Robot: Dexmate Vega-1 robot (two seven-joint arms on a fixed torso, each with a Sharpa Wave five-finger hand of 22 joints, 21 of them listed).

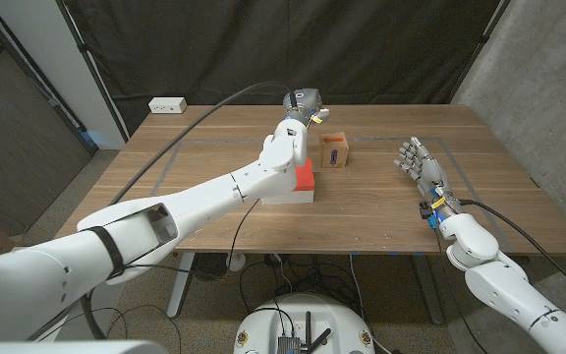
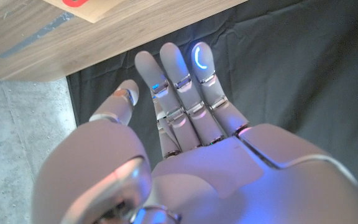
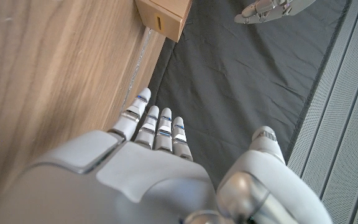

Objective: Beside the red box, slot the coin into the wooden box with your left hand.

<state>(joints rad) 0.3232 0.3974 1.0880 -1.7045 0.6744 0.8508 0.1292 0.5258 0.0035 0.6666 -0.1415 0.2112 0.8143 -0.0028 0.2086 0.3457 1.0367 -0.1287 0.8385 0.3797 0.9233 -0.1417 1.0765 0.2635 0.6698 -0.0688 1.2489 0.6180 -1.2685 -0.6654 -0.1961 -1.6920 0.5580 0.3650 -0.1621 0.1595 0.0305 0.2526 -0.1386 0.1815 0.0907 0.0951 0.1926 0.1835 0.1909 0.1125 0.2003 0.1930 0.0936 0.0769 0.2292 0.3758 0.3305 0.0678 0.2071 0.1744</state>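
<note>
Your wooden plank table (image 1: 381, 211) spans the head view, pale tape lines marking its far half, a black curtain (image 1: 263, 44) hanging behind it. Your left arm (image 1: 214, 192), white and long, reaches from the near left corner across the table toward its far middle. Your right arm (image 1: 499, 265) enters at the near right and ends over the table's right side. A block with a red top and white side, the red box (image 1: 301, 182), sits near the table's middle, partly covered by your left forearm. Your left hand (image 1: 301, 108) is raised beyond the red box, up and to the left of the small light-wood box with a dark slot in its face, the wooden box (image 1: 334, 151), which stands just right of the red box; hand and wooden box are apart. In the left wrist view that hand (image 2: 185, 130) has its fingers (image 2: 201, 62) straight and side by side, with the thumb off to one side; whether anything is held on the palm side you cannot tell, and the coin cannot be made out in any picture. Your right hand (image 1: 419, 162) stands with fingers spread and empty, well to the right of the wooden box (image 3: 163, 15). A white power strip (image 1: 167, 103) lies at the far left corner.
</note>
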